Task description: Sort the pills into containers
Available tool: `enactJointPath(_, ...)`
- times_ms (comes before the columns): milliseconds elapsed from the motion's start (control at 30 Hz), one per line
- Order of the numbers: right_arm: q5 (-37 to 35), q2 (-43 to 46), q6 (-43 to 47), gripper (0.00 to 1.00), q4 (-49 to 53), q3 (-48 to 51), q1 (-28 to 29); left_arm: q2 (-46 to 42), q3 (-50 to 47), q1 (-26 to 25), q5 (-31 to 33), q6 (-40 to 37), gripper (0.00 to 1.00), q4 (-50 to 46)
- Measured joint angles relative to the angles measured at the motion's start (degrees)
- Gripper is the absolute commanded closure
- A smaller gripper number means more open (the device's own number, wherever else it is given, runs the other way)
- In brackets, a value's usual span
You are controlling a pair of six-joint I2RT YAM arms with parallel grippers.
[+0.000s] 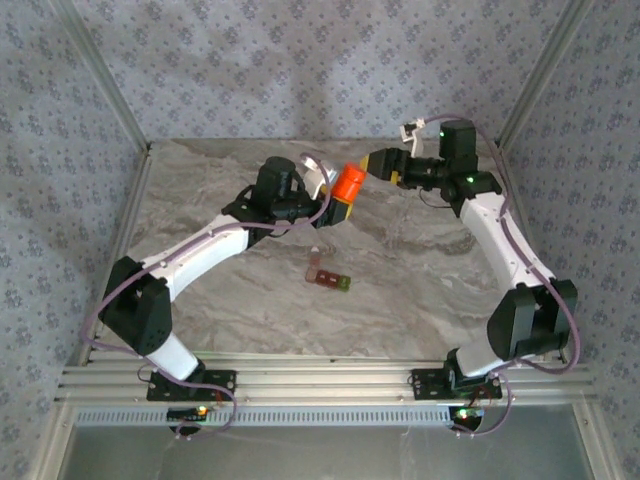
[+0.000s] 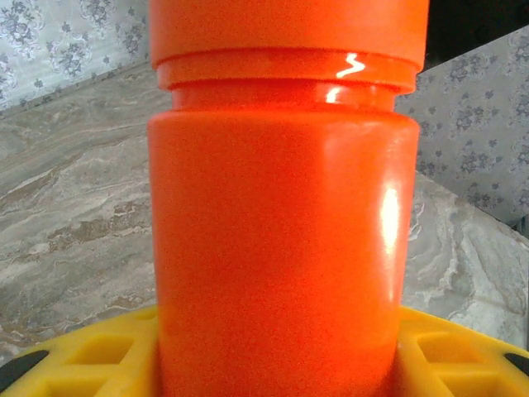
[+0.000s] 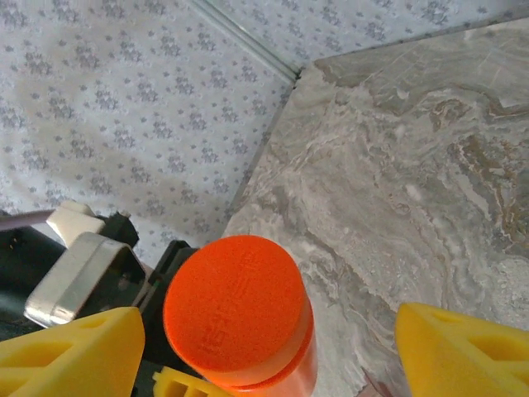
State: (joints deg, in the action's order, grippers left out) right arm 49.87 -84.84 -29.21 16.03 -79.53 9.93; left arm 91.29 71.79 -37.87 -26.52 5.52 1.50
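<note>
By the look of it, the sorting has barely begun. The orange bottle is held up above the table in the upper middle of the overhead view. Its cap is still on, so no pills are out, and none show loose on the table either.

The left gripper pinches the bottle around its lower body. In its wrist view the yellow fingers sit against both sides of the bottle at the bottom of the frame. The right gripper is spread wide, one yellow tip in the lower left corner of its wrist view and the other in the lower right. The cap sits between them and seems to touch neither.

The strip of containers lies flat at the centre of the overhead view, below the bottle in the frame and well apart from it. It is dark red-brown with a green end at the right. Whether its compartments are open is too small to tell.

What is left is nearly everything: taking the cap off, getting the pills out, and putting them into the compartments.
</note>
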Motion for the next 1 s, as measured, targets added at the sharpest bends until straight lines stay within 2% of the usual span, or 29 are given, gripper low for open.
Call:
enactJointPath(367, -16.09, 0.00, -4.48, 0.14, 12.22, -8.22, 6.38, 0.00, 0.02, -0.02, 0.81, -1.92, 1.00, -0.28)
enactJointPath(600, -19.50, -2.19, -4.63, 0.19, 15.67, -9.35, 9.18, 0.00, 0.07, -0.17, 0.85, -2.49, 1.00, -0.48)
enactJointPath(733, -20.17, -2.97, -4.68, 0.25, 16.13, -9.68, 9.99, 0.00, 0.07, -0.50, 1.27, -2.51, 1.00, -0.48)
enactJointPath(867, -20.13, -3.37, -4.92, 0.45, 16.26, -9.99, 10.36, 0.00, 0.07, -0.87, 1.49, -2.49, 1.00, -0.50)
enactJointPath(1000, -19.82, -3.39, -4.20, 0.55, 16.37, -10.05, 10.47, 0.00, 0.07, -0.92, 1.86, -2.47, 1.00, -1.03)
